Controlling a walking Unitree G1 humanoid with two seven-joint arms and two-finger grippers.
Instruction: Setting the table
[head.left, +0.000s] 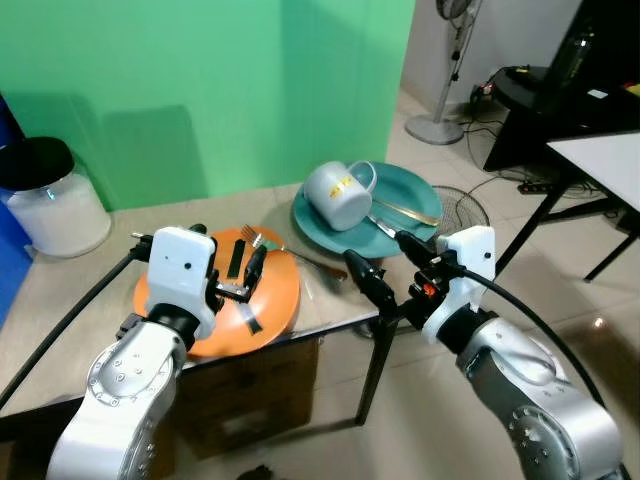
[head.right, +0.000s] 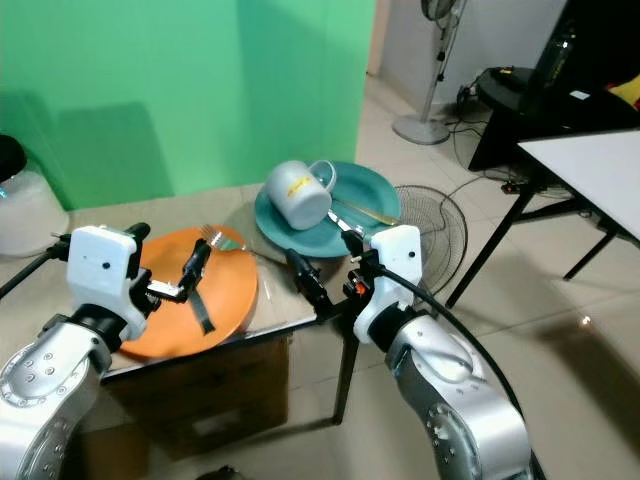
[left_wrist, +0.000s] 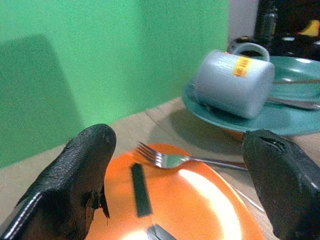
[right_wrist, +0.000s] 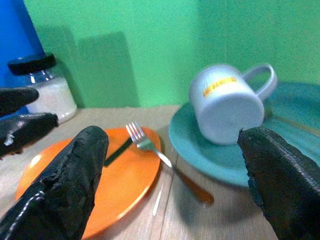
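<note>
With mug (head.left: 338, 193) tipped on teal plate (head.left: 412, 190), fork (head.left: 262, 240) on orange plate (head.left: 280, 295): left gripper (head.left: 245, 268) above it, right gripper (head.left: 390, 262) beside; both spread.

Both my silver arms reach forward and bend inward at the wrists. My left gripper (head.left: 245, 272) holds its two black fingers (left_wrist: 75, 180) spread wide apart, nothing between my jaws. My right gripper (head.left: 385, 265) is likewise parted, its long black fingers (right_wrist: 280, 185) pointing ahead and slightly toward my left arm, with nothing caught between them.
</note>
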